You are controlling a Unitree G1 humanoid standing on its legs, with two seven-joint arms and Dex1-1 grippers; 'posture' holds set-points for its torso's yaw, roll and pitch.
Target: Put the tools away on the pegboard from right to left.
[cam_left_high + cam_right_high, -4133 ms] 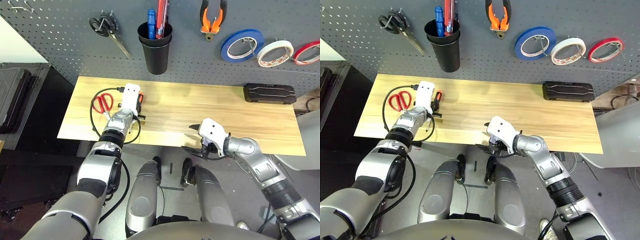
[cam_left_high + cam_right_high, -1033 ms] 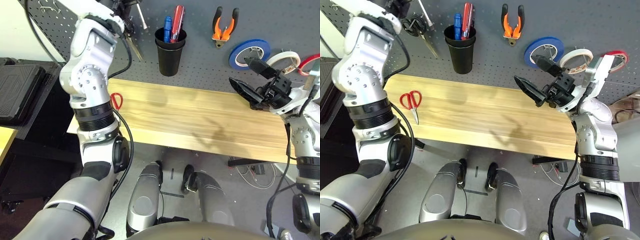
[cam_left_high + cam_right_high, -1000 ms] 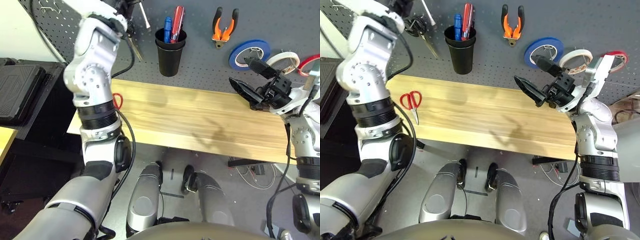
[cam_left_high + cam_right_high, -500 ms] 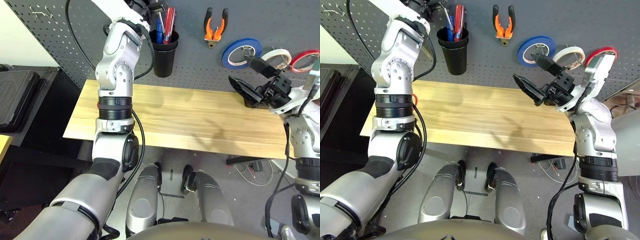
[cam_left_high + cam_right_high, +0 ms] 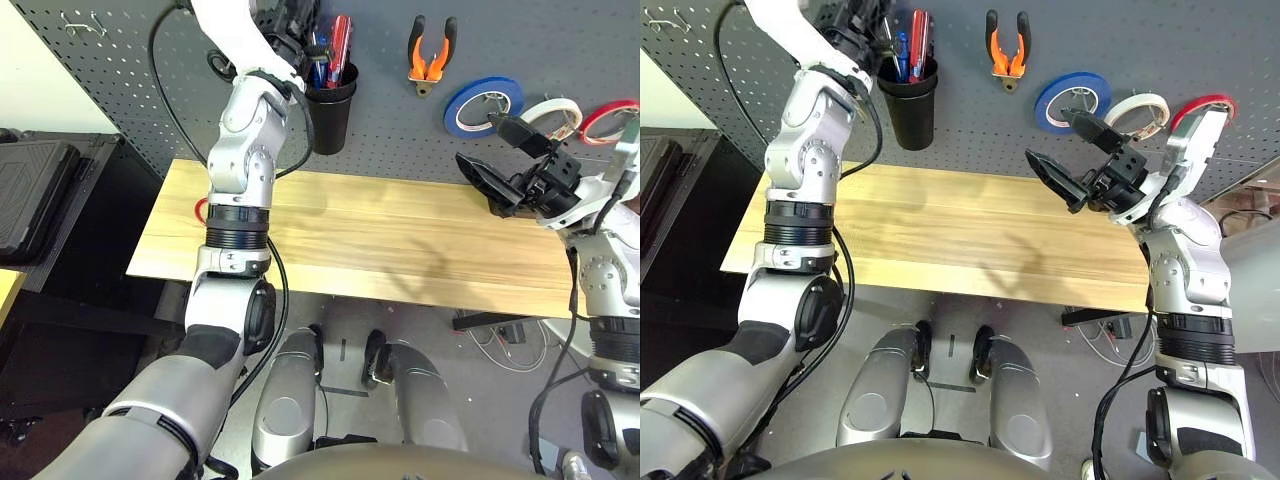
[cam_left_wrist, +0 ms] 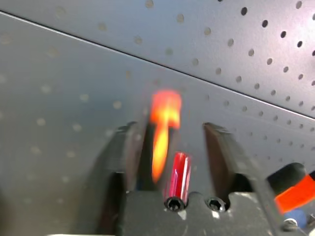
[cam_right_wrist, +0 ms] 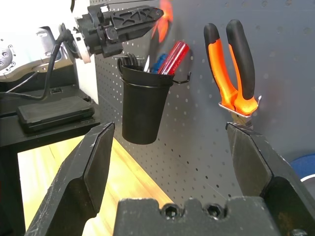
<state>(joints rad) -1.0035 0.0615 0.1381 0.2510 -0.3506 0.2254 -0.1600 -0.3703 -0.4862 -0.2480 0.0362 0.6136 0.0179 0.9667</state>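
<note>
Orange screwdriver (image 7: 165, 20) may tip if your left gripper (image 6: 169, 125), only partly open unlike the right gripper (image 7: 170, 126), snags it leaving the cup (image 7: 146, 113).

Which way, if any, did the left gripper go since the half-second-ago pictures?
Yes: the left gripper shifted slightly toward the robot's right, judged against the black cup.

The two head views look forward and steeply down from above the bench (image 5: 400, 235), facing the pegboard (image 5: 970, 120), at a wide standoff. The left wrist view looks at the pegboard from close beside the black cup (image 7: 147, 103). The right wrist view faces the cup from its right, farther back, with bench wood below. Both wrist views share the red marker (image 6: 178, 177) and orange-handled pliers (image 7: 236, 73).
</note>
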